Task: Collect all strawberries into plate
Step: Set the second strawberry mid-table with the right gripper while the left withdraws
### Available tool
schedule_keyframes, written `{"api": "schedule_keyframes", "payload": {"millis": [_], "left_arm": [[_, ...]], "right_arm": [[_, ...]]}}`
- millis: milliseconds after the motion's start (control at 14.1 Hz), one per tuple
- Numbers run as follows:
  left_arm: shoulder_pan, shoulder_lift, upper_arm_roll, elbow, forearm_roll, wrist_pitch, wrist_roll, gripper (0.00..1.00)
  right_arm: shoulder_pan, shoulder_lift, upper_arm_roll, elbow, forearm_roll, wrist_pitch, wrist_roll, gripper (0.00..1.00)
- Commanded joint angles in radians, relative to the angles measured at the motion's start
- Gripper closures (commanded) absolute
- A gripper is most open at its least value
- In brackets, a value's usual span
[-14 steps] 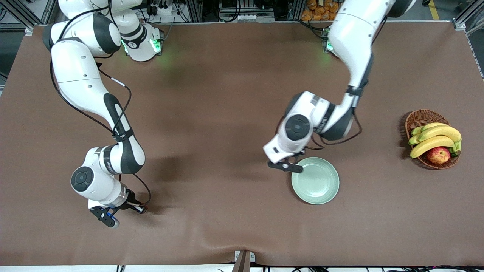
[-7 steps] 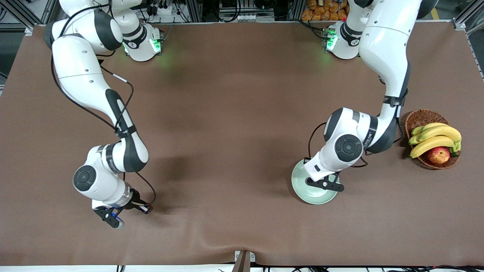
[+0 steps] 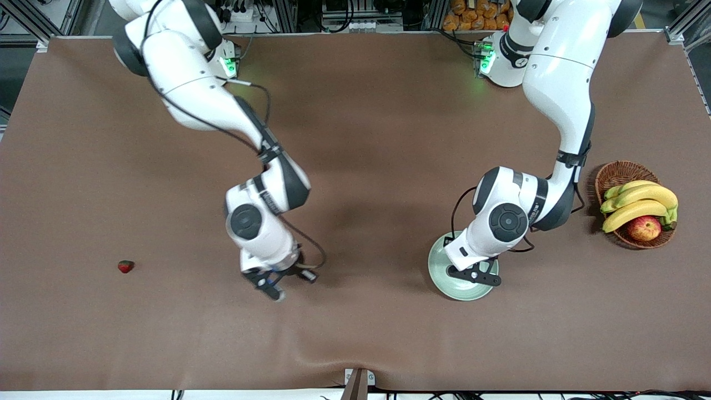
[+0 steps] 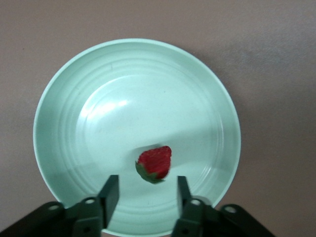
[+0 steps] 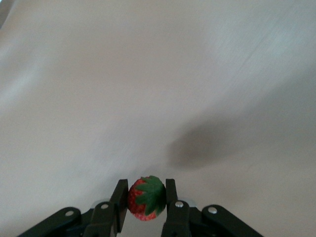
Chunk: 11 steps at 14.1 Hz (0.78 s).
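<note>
A brown cloth-covered table (image 3: 355,139) fills the front view, rumpled along its lower edge, with metal framing and cables along the top of the frame.

At lower centre-right, the left gripper (image 3: 476,276) hangs over the round, shallow, pale mint-green plate (image 3: 439,275). In the left wrist view its fingers (image 4: 109,193) stand parted with nothing between them, and a small red strawberry with a green cap (image 4: 154,163) shows inside the plate (image 4: 64,89).

At lower centre, the right gripper (image 3: 269,286) is up over bare cloth, its fingers (image 5: 118,200) clamped on a second red strawberry (image 5: 146,198).

A third strawberry (image 3: 125,266) lies on the cloth at lower left.

A brown wicker basket (image 3: 616,173) of yellow bananas (image 3: 639,203) and a red-yellow apple (image 3: 643,228) sits at middle right.
</note>
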<state>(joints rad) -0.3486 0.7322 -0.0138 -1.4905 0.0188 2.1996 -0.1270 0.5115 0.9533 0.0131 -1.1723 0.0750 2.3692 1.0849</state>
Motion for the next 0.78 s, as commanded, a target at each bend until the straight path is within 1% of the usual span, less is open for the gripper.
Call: {"api": "schedule_keyframes", "payload": {"millis": [0, 142, 356, 427, 569, 640, 711], "left_arm": [[-0.001, -0.020, -0.006, 0.001, 0.020, 0.005, -0.019, 0.00], [-0.001, -0.030, -0.009, 0.006, 0.015, 0.005, -0.020, 0.00], [-0.010, -0.037, -0.012, 0.006, 0.013, 0.003, -0.034, 0.00], [-0.013, -0.037, -0.012, 0.006, 0.012, 0.002, -0.034, 0.00], [-0.023, -0.037, -0.014, 0.006, 0.010, 0.002, -0.042, 0.00], [-0.026, -0.037, -0.021, 0.004, 0.009, 0.002, -0.058, 0.00], [-0.027, -0.036, -0.023, 0.001, 0.009, 0.002, -0.068, 0.00]], "right_arm": [[0.114, 0.016, -0.056, -0.003, 0.002, 0.064, 0.120, 0.98], [0.172, 0.025, -0.056, -0.004, 0.002, 0.114, 0.190, 0.97], [0.228, 0.045, -0.056, -0.006, 0.000, 0.140, 0.243, 0.96], [0.234, 0.051, -0.056, -0.006, 0.000, 0.142, 0.244, 0.92], [0.239, 0.071, -0.056, -0.010, 0.000, 0.177, 0.244, 0.83], [0.240, 0.077, -0.056, -0.012, 0.000, 0.183, 0.242, 0.70], [0.242, 0.076, -0.056, -0.012, -0.003, 0.182, 0.237, 0.34]]}}
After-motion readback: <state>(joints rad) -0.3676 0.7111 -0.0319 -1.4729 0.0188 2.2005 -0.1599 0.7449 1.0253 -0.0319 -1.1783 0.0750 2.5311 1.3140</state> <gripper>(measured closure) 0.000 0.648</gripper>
